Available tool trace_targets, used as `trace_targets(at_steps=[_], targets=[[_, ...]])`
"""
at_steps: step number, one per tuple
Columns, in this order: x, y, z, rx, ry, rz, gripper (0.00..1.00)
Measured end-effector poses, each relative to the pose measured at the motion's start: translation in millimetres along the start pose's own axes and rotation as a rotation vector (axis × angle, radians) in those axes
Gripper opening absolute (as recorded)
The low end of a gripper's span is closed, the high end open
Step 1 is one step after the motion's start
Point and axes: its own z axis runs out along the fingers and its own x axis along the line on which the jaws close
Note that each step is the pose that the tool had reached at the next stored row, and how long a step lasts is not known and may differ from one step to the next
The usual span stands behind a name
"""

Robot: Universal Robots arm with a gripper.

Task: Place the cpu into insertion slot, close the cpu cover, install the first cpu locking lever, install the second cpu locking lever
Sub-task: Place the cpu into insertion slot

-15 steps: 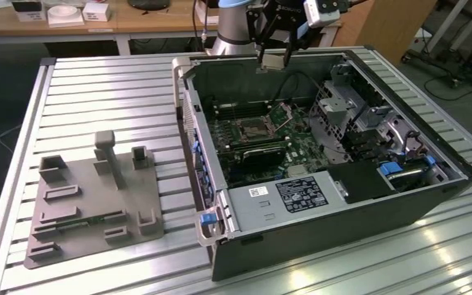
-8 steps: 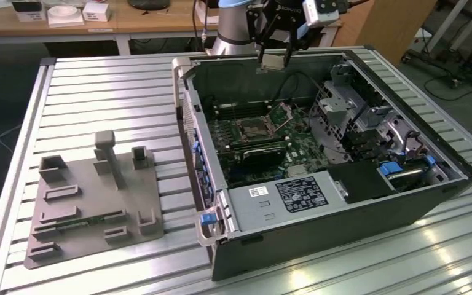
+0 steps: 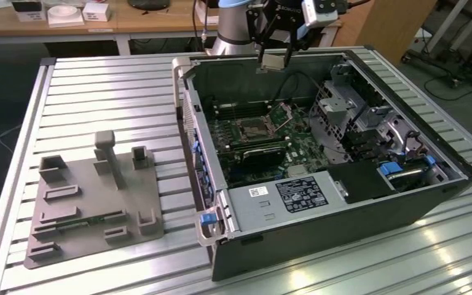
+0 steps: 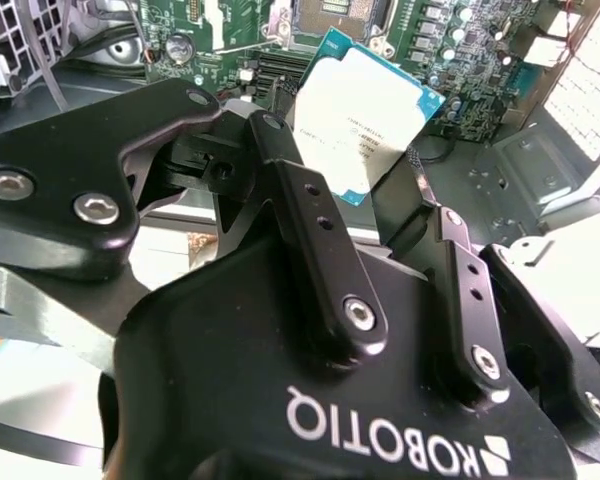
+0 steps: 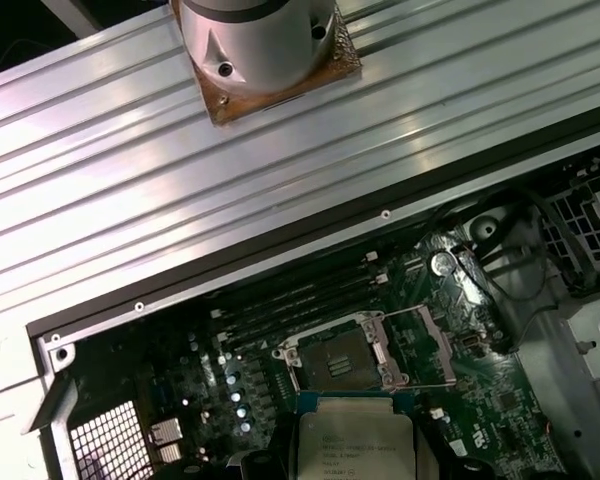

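cpu (image 5: 355, 445) partly cropped @ edge

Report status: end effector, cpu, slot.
End effector shut on cpu, above the case. Slot bare, cover up. Nothing seen blocking.

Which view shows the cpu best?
Second wrist view: the cpu shows most of its metal top, held in the claw. First wrist view crops it at the picture's edge; exterior view shows it small.

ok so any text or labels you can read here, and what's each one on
gripper body: white maker's wordmark, upside down in the second wrist view.
cpu top, held in the gripper: print too small to read.
black box label: too small to read.
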Motion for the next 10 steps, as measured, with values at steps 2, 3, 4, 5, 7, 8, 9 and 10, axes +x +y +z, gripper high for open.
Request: trace_targets(at_steps=[2, 3, 4, 5, 7, 8, 9, 10], targets=[[0.0, 0.0, 0.1, -0.0003, -0.0009, 0.009, 0.54], [0.0, 0.0, 0.1, -0.0003, -0.0013, 0.014, 0.54], [0.0, 0.0, 0.1, -0.0004, -0.0016, 0.018, 0.54], [0.0, 0.0, 0.1, -0.0006, -0.0021, 0.023, 0.54], [0.0, 0.0, 0.1, -0.0007, -0.0030, 0.034, 0.54], [0.0, 0.0, 0.1, -0.0008, -0.0035, 0.039, 0.54], [0.0, 0.0, 0.2, -0.0010, -0.0040, 0.044, 0.54], [0.0, 0.0, 0.2, -0.0011, -0.0044, 0.049, 0.54]])
